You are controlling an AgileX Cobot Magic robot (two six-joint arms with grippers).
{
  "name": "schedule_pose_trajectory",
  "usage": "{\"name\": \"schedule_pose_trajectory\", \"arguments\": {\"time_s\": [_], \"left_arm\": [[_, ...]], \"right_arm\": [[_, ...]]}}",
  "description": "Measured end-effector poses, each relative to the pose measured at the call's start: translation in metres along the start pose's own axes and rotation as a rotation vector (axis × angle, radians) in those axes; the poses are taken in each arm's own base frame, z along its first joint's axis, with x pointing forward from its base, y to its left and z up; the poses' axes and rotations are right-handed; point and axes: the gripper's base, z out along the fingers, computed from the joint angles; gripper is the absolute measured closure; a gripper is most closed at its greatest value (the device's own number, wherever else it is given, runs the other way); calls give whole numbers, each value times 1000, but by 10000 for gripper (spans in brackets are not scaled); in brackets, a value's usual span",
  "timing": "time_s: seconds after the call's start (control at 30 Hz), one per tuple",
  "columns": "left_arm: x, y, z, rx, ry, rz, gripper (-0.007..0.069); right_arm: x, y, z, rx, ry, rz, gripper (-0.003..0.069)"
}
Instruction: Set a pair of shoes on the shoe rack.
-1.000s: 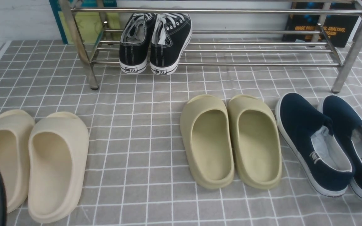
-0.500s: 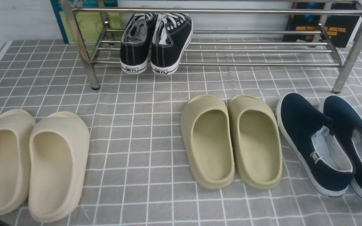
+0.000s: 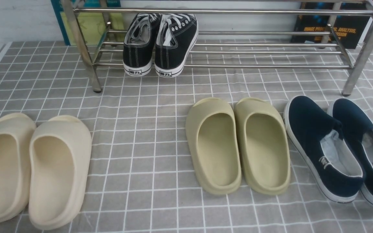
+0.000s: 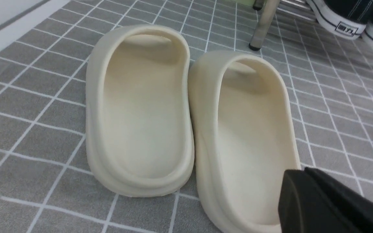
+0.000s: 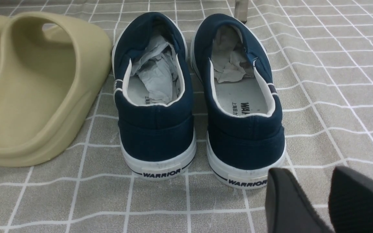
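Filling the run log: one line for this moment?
black sneakers: on shoe rack | left gripper: empty | right gripper: open, empty

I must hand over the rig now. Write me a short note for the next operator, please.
Left gripper: two dark fingers show above the beige slippers; shut together, holds nothing visible.
Right gripper: fingers apart, empty, in front of the navy slip-ons.
Black sneakers stand side by side on the shoe rack, lower tier, left end.
Done: pair placed.
Left: nothing apparent.
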Motion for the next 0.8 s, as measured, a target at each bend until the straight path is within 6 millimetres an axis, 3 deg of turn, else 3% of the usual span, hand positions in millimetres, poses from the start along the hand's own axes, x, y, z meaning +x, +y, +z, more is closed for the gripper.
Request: {"name": "schedule_pose_trajectory", "arguments": {"time_s": [0.8], "left_arm": [[6,0,0,1,66,34,638]], "right_arm": [[0,0,0,0,0,0,419]]}}
